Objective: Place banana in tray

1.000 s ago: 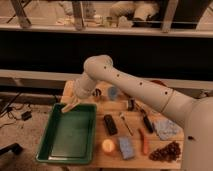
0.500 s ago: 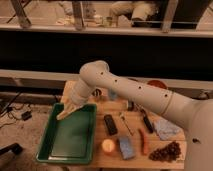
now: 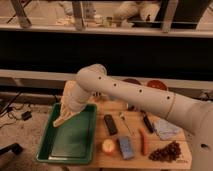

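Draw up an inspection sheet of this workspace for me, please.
Surface: wooden table, crowded on the right.
Job's things: banana at the gripper, over the green tray; contact with the tray unclear.
Clutter: black block, round orange fruit, blue sponge, red-orange stick, grapes, blue cloth.
Grippers: gripper above the tray's far left.
Cables: floor cables, left.
Surroundings: dark wall, railing above.
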Controlling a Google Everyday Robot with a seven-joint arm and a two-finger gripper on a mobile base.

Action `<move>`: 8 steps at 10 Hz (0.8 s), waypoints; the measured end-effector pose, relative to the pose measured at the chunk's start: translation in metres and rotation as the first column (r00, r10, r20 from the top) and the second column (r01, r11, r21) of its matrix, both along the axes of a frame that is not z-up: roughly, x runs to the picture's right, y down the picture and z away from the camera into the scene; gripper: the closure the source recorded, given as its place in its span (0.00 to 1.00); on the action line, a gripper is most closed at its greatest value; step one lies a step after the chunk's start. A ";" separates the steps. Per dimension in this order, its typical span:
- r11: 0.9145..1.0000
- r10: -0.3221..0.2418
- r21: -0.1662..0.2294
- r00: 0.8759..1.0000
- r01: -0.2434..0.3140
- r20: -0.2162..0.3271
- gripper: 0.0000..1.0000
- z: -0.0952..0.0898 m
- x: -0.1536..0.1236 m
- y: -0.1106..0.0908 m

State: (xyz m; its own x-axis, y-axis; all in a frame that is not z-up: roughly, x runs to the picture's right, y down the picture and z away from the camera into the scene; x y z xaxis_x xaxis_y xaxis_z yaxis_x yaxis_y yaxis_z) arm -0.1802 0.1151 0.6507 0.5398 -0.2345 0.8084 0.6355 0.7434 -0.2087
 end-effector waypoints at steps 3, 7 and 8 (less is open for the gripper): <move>1.000 0.014 -0.022 1.000 -0.014 -0.019 0.97 0.011 0.013 0.011; 1.000 0.011 -0.024 1.000 -0.012 -0.020 0.97 0.015 0.014 0.014; 1.000 0.013 -0.024 1.000 -0.014 -0.021 0.96 0.016 0.016 0.014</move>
State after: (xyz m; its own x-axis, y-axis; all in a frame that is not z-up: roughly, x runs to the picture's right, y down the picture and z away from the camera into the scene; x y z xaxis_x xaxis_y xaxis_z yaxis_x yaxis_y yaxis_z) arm -0.1646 0.1288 0.6665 0.5597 -0.2078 0.8022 0.6209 0.7463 -0.2398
